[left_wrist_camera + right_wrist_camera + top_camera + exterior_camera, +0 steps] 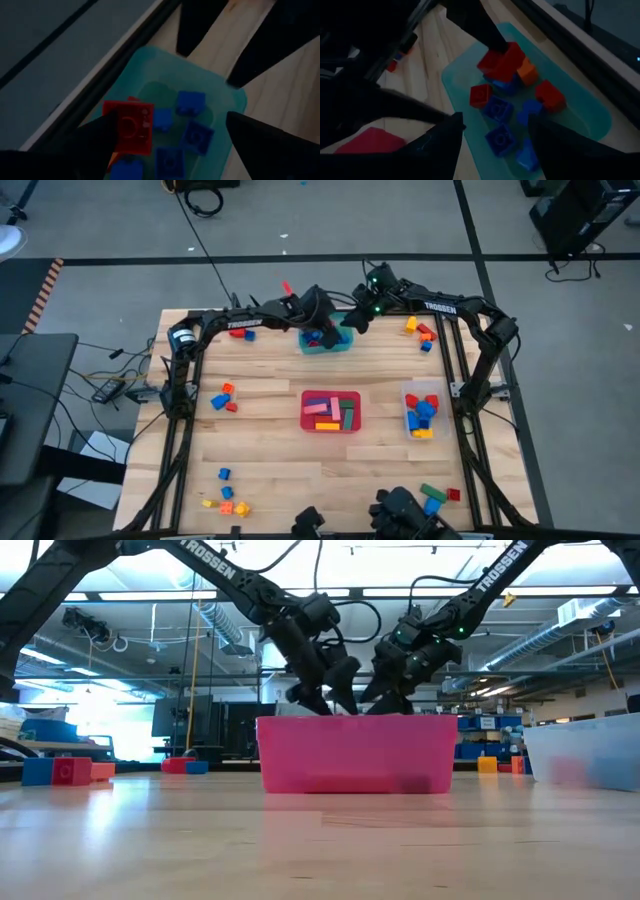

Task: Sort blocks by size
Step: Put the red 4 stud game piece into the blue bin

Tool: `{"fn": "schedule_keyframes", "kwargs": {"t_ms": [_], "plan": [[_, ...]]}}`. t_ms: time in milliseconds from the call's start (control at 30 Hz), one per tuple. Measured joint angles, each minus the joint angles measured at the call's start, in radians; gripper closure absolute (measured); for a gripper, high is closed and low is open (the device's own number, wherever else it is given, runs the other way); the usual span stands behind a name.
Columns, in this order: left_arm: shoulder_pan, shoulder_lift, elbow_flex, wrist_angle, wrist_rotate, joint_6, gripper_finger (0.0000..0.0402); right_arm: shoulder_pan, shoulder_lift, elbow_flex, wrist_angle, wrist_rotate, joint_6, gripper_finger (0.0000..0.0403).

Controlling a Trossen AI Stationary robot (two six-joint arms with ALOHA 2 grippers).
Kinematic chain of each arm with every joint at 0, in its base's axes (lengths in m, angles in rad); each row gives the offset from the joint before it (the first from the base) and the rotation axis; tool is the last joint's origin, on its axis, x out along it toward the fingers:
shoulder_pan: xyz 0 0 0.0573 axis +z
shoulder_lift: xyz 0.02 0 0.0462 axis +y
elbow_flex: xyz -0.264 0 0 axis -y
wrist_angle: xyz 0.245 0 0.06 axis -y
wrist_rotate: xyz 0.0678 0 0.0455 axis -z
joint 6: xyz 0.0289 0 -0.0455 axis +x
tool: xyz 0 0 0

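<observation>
You've got a light wood plank tabletop [270, 450] sitting on a grey floor [100, 220] with dark seam lines, cables trailing off the left edge. From the low camera the room behind is a big workshop: ceiling pipes, strip lights, shelving in the distance.

Both arms meet over the teal tub [327, 340] at the far edge. Your left tool [170, 135] hangs right above it with fingers spread wide; a red block [129, 126] sits against one finger, but you can't tell if it's gripped or just loose there. Under it the tub holds blue blocks [192, 135]. Your right tool [495, 130] hovers over the same tub, fingers apart, nothing between them.

Blocks are all over: the red tub [331, 411] in the middle holds longer bars, the clear tub [421, 412] to its right holds a mixed pile. Loose clusters sit on the wood near the far right corner [422, 332], left of centre [224, 399], near left corner [228, 502] and near right edge [437, 496].
</observation>
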Motion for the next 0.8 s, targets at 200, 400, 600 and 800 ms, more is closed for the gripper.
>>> {"fn": "schedule_keyframes", "kwargs": {"t_ms": [200,400,600,800], "plan": [[-0.02,0.0,0.0,0.085,0.0,0.038,0.0025,0.01,0.0,0.0,0.09,-0.033,0.006,0.0166],[-0.037,0.0,0.0,0.161,-0.003,0.058,0.0025,0.032,0.002,0.0,0.125,0.16,-0.02,0.0166],[-0.043,0.001,0.0,0.157,0.003,0.056,0.0025,0.037,0.007,-0.002,0.06,0.219,-0.077,0.0166],[-0.057,0.0,0.0,0.048,0.006,0.053,0.0025,0.037,0.01,-0.005,0.027,0.211,-0.079,0.0166]]}}
